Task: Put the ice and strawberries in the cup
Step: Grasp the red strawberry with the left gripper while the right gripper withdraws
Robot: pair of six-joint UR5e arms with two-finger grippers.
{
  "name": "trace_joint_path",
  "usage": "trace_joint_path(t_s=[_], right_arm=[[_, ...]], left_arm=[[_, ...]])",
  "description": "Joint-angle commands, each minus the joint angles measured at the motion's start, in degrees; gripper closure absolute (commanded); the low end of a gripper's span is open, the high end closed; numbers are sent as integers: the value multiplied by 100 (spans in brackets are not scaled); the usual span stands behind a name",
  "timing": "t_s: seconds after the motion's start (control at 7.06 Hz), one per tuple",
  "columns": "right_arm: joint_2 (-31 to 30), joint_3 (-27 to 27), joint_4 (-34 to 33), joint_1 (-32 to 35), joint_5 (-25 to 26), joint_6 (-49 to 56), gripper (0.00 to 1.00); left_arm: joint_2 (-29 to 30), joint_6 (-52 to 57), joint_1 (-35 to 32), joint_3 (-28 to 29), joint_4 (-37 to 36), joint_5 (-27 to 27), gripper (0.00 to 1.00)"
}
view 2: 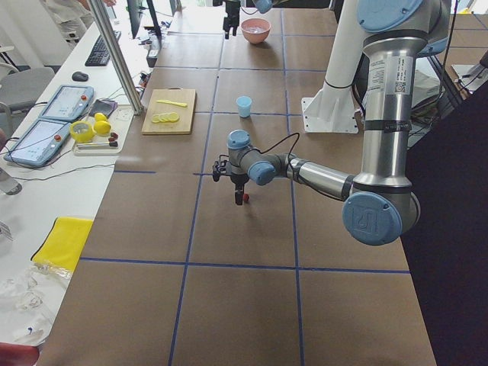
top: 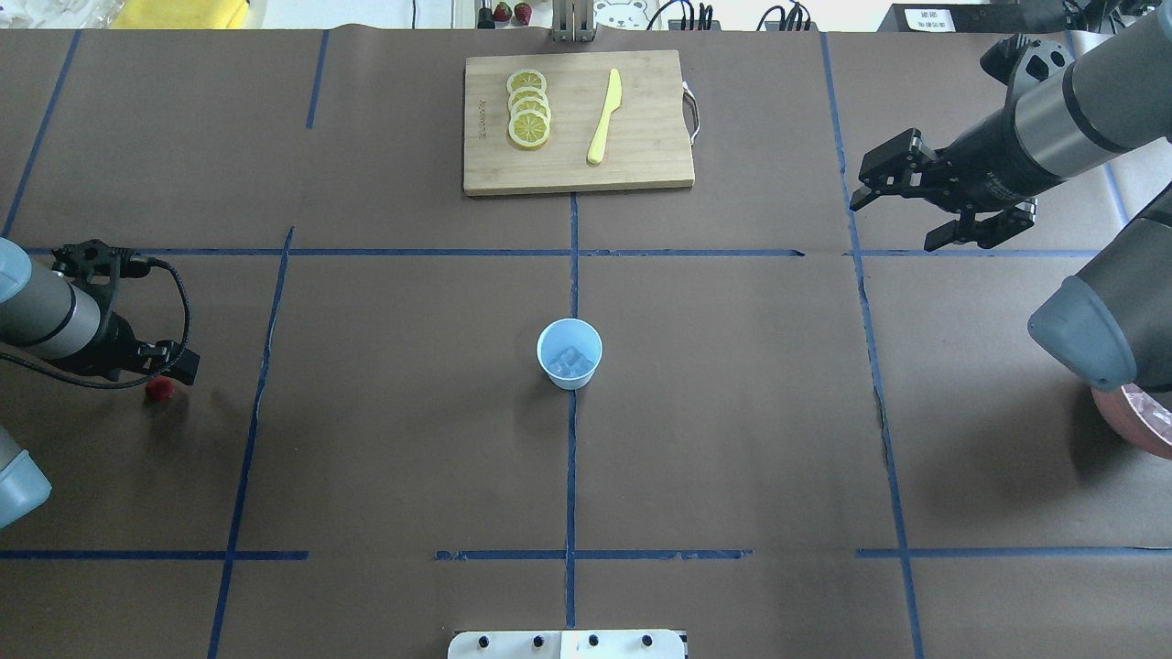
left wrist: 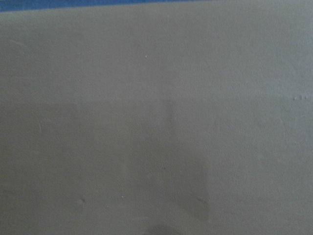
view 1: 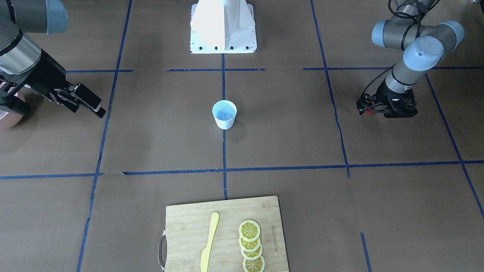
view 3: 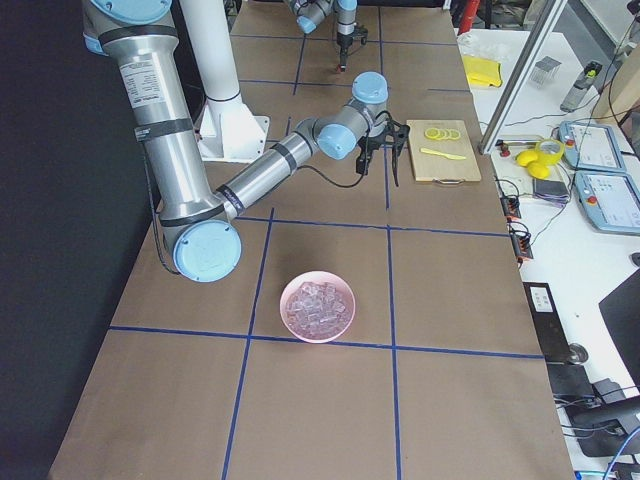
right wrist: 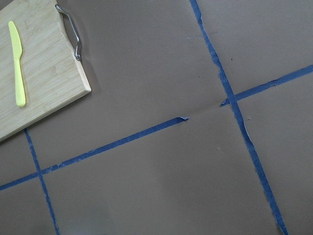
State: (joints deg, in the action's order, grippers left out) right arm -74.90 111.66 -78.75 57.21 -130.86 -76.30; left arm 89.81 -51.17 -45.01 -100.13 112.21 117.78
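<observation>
The pale blue cup (top: 569, 373) stands upright at the table's middle, also in the front view (view 1: 224, 121). Ice cubes (top: 568, 359) lie inside it. More ice (view 3: 318, 305) fills the pink bowl (view 3: 290, 318). My left gripper (view 1: 368, 110) points down at the table far to the cup's left. It is open at the small red strawberry (top: 160, 389), which shows at its tips in the left side view (view 2: 239, 200). My right gripper (top: 893, 220) is open and empty, held above the table near the cutting board's handle.
A wooden cutting board (top: 641, 156) lies at the far edge with lemon slices (top: 528, 108) and a yellow knife (top: 604, 114) on it. The pink bowl (top: 1144, 423) sits at the right edge under my right arm. The robot's base (view 1: 223, 26) is at the near edge.
</observation>
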Motion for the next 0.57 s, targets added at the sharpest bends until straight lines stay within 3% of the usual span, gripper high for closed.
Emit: trace_joint_path(t_s=[0.0, 0.14, 0.28, 0.42], right_arm=[[2, -4, 0, -8, -1, 1, 0], [11, 4, 0, 1, -1, 1, 0], [11, 5, 0, 1, -1, 1, 0], [11, 5, 0, 1, -1, 1, 0]], left_arm=[[-8, -7, 36, 28, 3, 9, 12], [-25, -7, 36, 19, 3, 35, 44], [-25, 1, 45, 19, -6, 44, 89], [-43, -7, 36, -24, -6, 52, 100]])
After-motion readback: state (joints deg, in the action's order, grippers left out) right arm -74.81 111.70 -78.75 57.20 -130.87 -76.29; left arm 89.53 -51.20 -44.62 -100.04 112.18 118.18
